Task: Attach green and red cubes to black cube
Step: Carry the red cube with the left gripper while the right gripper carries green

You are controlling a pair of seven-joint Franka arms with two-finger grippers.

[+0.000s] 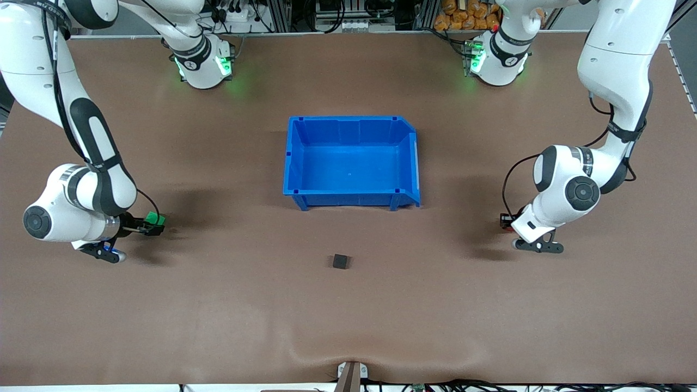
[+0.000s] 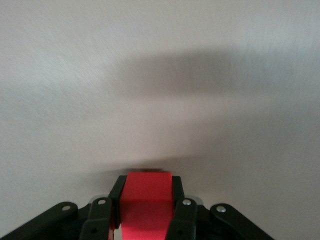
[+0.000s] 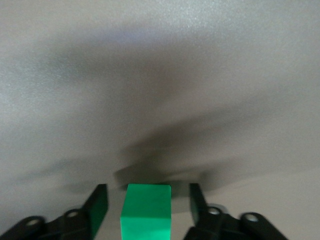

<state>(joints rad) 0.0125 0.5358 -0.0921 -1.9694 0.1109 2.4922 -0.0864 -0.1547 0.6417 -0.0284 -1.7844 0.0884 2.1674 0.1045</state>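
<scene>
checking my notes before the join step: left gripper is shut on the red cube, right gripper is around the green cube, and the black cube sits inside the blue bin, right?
Not quite. The black cube is not in the blue bin; the front view shows it on the table, nearer the camera than the bin. The rest holds: left gripper is shut on the red cube, and right gripper is around the green cube.

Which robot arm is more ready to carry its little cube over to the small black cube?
Left: its gripper is shut on the red cube; the right gripper's fingers stand apart from the green cube.

Robot lab: two table-mounted arms [image 1: 81,179], cabling.
</scene>
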